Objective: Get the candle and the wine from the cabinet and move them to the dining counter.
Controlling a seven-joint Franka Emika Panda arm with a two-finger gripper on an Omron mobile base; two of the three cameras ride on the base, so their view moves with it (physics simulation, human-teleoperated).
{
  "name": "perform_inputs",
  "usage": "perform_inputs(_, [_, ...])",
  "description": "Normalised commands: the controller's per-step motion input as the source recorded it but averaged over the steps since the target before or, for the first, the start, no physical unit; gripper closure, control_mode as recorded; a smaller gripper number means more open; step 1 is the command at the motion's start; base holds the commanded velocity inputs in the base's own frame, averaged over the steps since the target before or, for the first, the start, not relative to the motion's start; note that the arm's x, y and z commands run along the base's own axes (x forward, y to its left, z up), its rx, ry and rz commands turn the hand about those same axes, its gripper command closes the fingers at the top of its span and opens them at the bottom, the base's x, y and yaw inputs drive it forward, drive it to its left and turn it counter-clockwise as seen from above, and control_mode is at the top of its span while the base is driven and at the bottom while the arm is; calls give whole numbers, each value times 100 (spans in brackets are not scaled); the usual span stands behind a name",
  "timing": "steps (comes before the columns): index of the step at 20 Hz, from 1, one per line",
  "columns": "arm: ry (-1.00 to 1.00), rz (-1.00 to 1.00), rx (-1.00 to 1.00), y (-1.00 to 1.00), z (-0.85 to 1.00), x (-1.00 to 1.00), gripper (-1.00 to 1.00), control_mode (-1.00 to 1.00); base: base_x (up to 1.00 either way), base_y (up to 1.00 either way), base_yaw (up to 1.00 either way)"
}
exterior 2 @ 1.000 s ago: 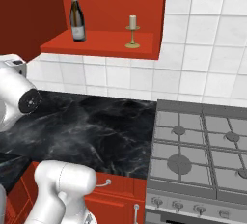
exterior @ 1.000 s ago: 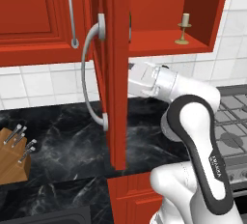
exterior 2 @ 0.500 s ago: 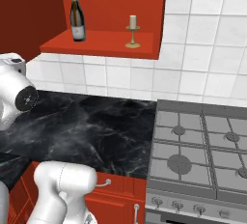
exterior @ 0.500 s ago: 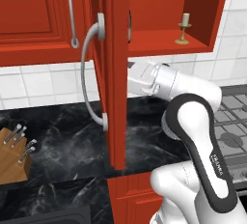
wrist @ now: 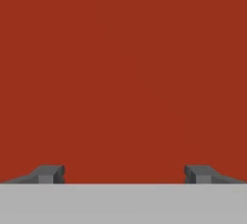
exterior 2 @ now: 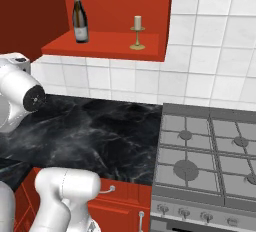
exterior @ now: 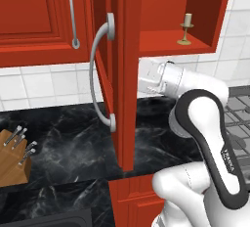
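Cabinet (exterior: 210,6) stands open; its door (exterior: 128,74) swings out edge-on toward the base in the left base view, long curved handle (exterior: 100,74) on its left face. The door's lower edge hangs above the black marble worktop (exterior 2: 100,136).

Arm's forearm and wrist (exterior: 166,77) sit just right of the door edge, below the cabinet shelf. In the hand view, gripper (wrist: 124,174) faces a flat red surface close up; which panel it is cannot be told. Fingertips (wrist: 48,174) stand at the far sides of the view, jaws spread wide, nothing between them.

Wine (exterior 2: 79,16) stands upright on the shelf (exterior 2: 105,43), left part, toward the back. Candle (exterior 2: 137,32) stands upright to its right, nearer the shelf's front edge and right end; a clear gap lies between the two. Open air in front of the shelf, above the worktop.

Stove (exterior 2: 210,156) abuts the worktop's right edge. Knife block (exterior: 12,160) sits on the worktop left of the door, well apart from the arm.
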Motion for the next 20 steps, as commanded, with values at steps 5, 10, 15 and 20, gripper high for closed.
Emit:
perform_inputs(5, [1,-7,0,-35,55,17,-100,-100,0,0,0])
perform_inputs(10, [1,-11,-3,-60,59,17,-100,-100,0,0,0])
perform_inputs(15, [1,-15,-11,-69,44,0,-100,-100,0,0,0])
perform_inputs(20, [4,-19,-18,-59,33,0,-100,-100,0,0,0])
